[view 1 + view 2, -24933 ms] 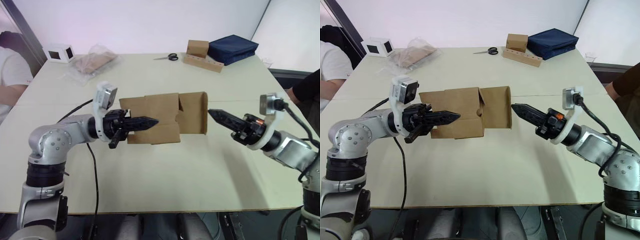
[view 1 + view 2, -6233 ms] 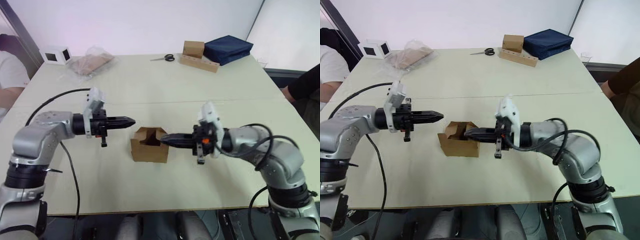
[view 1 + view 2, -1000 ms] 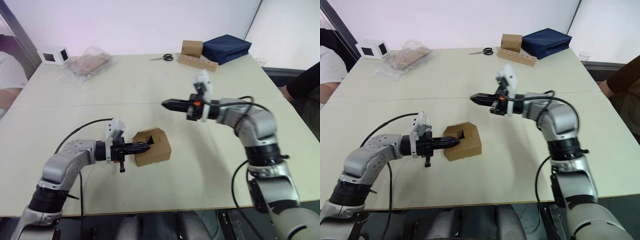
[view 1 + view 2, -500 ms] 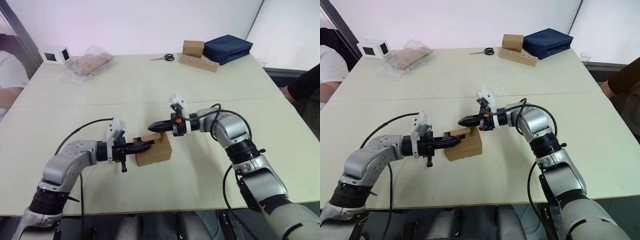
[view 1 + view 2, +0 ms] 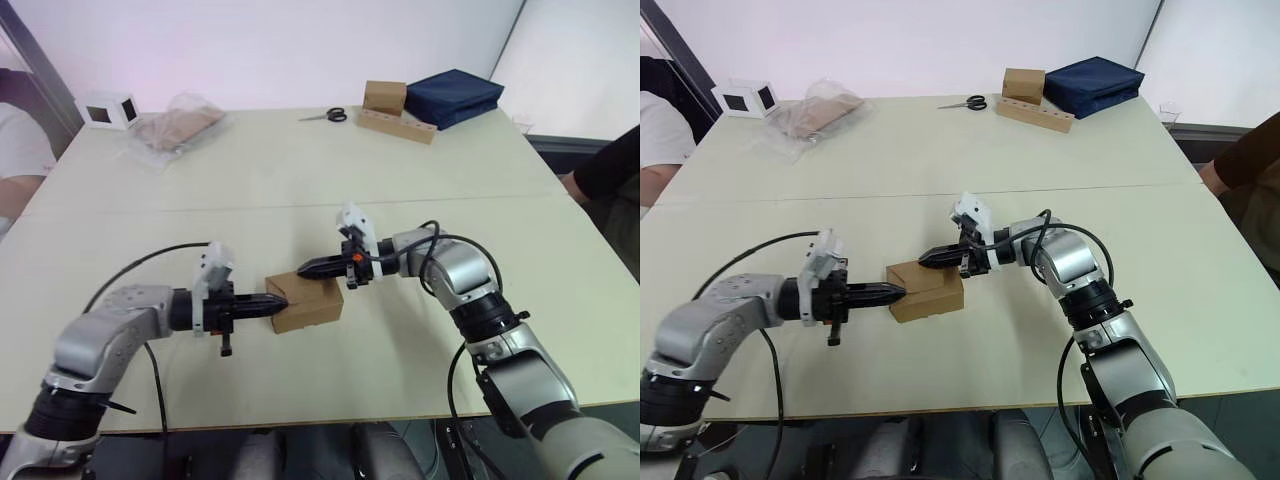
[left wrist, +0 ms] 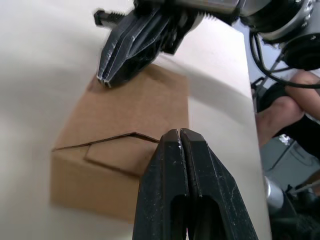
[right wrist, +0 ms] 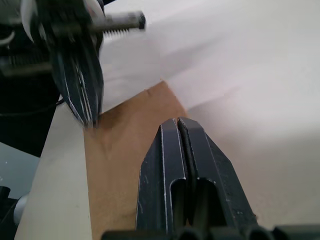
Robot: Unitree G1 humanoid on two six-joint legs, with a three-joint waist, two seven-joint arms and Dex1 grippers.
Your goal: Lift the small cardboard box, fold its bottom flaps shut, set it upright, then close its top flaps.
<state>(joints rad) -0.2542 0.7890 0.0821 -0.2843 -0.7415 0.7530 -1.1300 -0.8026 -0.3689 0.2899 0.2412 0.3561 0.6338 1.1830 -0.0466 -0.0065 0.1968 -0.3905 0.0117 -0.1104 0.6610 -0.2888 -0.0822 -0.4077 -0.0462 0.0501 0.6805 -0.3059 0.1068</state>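
The small cardboard box (image 5: 308, 305) stands upright on the table in front of me, and its top flaps lie flat with a seam showing (image 6: 115, 137). From the left, my left gripper (image 5: 284, 303) is shut and empty, its tip at the box's left top edge. My right gripper (image 5: 301, 268) reaches in from the right. It is also shut and empty, with its tip low over the rear left part of the box top. In the right wrist view the right gripper (image 7: 177, 121) lies over the brown top (image 7: 125, 165), facing the left gripper (image 7: 90, 117).
At the far edge of the table are a white cube (image 5: 105, 108), a plastic bag (image 5: 180, 125), scissors (image 5: 333, 116), a brown box on a cardboard strip (image 5: 386, 98) and a navy bag (image 5: 452, 96). A person sits at the left edge (image 5: 18, 150), another at the right (image 5: 610, 165).
The raised top flap has been pushed down flat. My right gripper has lowered onto the box top. My left gripper has drawn back a little to the box's left edge.
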